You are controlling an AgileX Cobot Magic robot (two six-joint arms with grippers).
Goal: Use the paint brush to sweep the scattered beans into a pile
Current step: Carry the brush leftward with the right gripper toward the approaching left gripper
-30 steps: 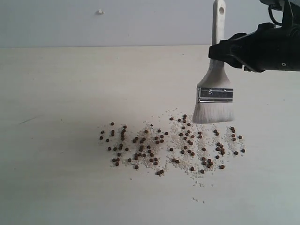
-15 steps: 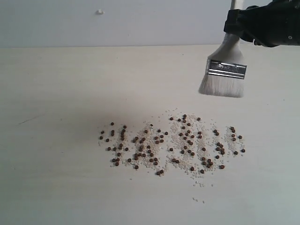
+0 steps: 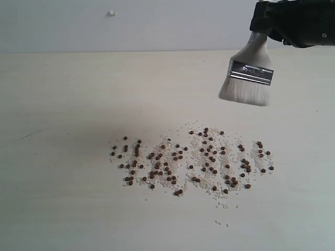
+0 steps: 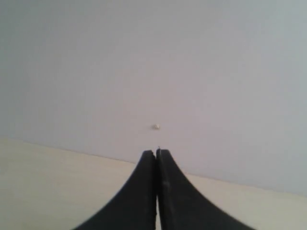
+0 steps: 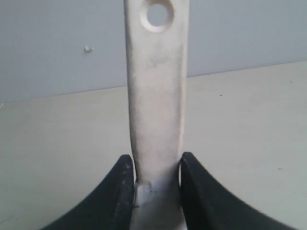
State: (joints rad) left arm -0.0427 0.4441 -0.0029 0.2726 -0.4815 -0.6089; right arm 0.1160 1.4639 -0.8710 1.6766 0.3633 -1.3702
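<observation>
Holding the paint brush (image 3: pixel 250 73) by its cream handle, the right gripper (image 5: pixel 156 191) is clamped on it, and the bristles hang clear of the table (image 3: pixel 63 104) near its far right corner. The beans (image 3: pixel 191 159) lie scattered with whitish crumbs in a wide band, closer to the near edge; no pile is formed yet. This looks like the approach to a stroke. The next move calls for lowering the bristles onto the surface beyond one end of the band and drawing inward. The left gripper (image 4: pixel 156 191) has its jaws pressed together on nothing. The table is pale and matte, and a plain grey-white wall (image 3: pixel 157 26) stands behind its far edge.
</observation>
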